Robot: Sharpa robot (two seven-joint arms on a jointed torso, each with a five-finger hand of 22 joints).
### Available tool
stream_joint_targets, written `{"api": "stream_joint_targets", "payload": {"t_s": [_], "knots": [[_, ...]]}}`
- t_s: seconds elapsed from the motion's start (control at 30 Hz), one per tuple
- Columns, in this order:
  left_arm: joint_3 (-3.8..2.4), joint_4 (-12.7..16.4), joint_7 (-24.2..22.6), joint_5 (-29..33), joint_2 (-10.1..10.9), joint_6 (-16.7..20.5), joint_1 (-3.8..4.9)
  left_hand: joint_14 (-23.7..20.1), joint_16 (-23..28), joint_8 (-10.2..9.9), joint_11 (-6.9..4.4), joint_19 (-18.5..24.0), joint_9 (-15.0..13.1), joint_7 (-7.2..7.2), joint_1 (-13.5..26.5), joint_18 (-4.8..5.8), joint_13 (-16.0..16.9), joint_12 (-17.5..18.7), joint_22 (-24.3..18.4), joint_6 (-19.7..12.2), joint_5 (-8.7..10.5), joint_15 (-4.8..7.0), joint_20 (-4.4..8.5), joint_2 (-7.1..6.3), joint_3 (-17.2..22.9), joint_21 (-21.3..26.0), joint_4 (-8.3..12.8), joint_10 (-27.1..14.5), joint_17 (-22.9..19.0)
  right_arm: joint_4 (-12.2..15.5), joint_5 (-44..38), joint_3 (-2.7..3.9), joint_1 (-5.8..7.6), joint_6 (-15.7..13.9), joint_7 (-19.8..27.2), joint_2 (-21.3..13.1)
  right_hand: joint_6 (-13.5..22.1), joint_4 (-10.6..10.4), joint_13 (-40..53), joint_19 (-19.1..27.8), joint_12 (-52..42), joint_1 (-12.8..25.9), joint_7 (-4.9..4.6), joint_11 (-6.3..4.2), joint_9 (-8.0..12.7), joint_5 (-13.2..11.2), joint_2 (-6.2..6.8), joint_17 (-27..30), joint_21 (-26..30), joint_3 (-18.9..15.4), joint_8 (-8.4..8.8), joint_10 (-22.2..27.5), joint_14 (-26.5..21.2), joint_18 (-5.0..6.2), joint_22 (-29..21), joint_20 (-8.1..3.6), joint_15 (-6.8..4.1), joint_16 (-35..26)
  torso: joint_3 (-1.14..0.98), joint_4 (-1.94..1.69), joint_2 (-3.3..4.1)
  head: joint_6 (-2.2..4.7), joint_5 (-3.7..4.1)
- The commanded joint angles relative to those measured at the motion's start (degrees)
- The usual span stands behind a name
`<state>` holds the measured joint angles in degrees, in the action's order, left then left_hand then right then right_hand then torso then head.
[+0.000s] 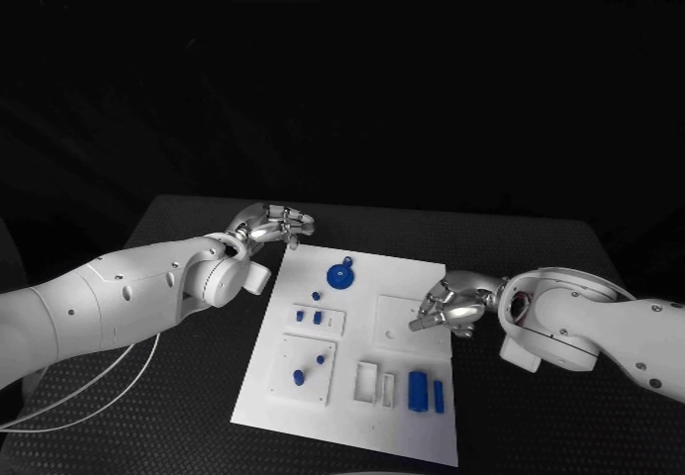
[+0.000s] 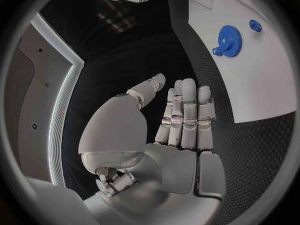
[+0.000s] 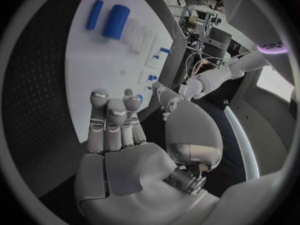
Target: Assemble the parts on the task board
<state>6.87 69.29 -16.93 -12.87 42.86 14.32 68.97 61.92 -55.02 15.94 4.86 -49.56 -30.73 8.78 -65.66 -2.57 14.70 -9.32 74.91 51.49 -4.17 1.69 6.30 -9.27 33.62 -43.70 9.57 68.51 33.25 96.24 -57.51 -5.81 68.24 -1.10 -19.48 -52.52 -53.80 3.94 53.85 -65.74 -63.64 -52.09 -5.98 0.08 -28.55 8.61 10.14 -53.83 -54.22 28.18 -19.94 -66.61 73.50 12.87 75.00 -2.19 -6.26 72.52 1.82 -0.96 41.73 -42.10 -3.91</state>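
Observation:
The white task board lies in the middle of the black table. On it are a blue gear, small blue pegs and two long blue blocks near the front. My left hand hovers at the board's far left corner, fingers straight and holding nothing. The gear lies a short way off from it. My right hand is at the board's right edge beside a raised white square, fingers apart and empty. The blue blocks lie beyond its fingertips.
Two white slotted holders stand beside the blue blocks. A white plate near the front left carries two more small blue pegs. A pale cable runs over the table at the left. Dark table surface surrounds the board.

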Motion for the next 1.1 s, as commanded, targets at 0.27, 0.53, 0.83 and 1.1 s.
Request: {"api": "stream_joint_targets", "payload": {"t_s": [0.27,0.53,0.83,1.1], "knots": [[0.05,3.0,-0.6,0.3,0.9,-0.7,0.03,0.0,0.3,0.4,0.14,-0.5,0.1,0.21,0.5,-0.78,0.1,-0.4,1.1,0.1,0.33,-0.47,0.52,0.00,-0.2,0.3,-0.3,-0.2,0.1,2.8,7.4,-3.64,-0.08,10.5,-11.2,-2.6,-1.9,3.3,7.7,0.0,-7.0,4.7,0.55,-1.03,-2.3,5.5,-5.33,-3.1,-2.2,-5.5,-0.42,3.3,-0.1,2.13,1.1,-1.76,-0.80,1.6,-0.20,0.79,-1.08,-1.14,0.91],[0.75,4.0,-0.5,0.4,0.7,-0.8,0.02,0.0,0.3,0.4,0.14,-0.5,0.1,0.21,0.7,-0.77,0.1,-0.4,1.1,0.1,0.36,-0.47,0.52,-0.03,-0.3,0.3,-0.4,-0.2,0.1,3.3,6.5,-6.20,-0.10,6.9,-12.0,-2.2,-2.8,4.3,10.0,0.1,-8.3,6.4,0.83,-1.31,-3.0,6.4,-6.22,-3.6,-2.5,-6.3,-0.57,1.9,0.0,2.13,1.0,-1.80,-1.06,1.5,-0.24,1.43,-1.93,-1.92,1.43],[1.53,4.0,-0.3,1.1,0.0,-1.1,-0.01,0.0,0.3,0.4,0.16,-0.4,0.1,0.22,0.9,-0.76,0.1,-0.4,1.1,0.1,0.38,-0.49,0.51,-0.01,-0.4,0.3,-0.5,-0.3,0.1,2.7,4.1,-7.45,-0.67,2.6,-12.3,0.1,-2.5,5.0,11.9,0.2,-9.3,8.9,0.80,-1.28,-3.3,7.0,-5.94,-4.1,-2.7,-7.4,0.09,0.4,0.1,2.13,0.9,-1.95,-1.06,1.4,0.11,1.08,-2.98,-2.77,2.78],[1.68,4.5,-0.2,1.2,-0.1,-1.3,-0.01,-0.1,0.4,0.4,0.17,-0.4,0.2,0.23,1.0,-0.76,0.1,-0.4,1.1,0.0,0.38,-0.50,0.51,0.01,-0.4,0.4,-0.6,-0.4,0.1,1.6,3.2,-7.53,-2.16,0.7,-12.4,2.3,-1.7,6.5,12.1,0.4,-8.8,10.7,0.52,-1.03,-3.3,8.5,-6.00,-4.5,-2.7,-8.6,1.15,0.8,0.2,2.13,0.8,-2.17,-0.84,1.1,0.24,1.03,-3.08,-3.18,3.24]]}}
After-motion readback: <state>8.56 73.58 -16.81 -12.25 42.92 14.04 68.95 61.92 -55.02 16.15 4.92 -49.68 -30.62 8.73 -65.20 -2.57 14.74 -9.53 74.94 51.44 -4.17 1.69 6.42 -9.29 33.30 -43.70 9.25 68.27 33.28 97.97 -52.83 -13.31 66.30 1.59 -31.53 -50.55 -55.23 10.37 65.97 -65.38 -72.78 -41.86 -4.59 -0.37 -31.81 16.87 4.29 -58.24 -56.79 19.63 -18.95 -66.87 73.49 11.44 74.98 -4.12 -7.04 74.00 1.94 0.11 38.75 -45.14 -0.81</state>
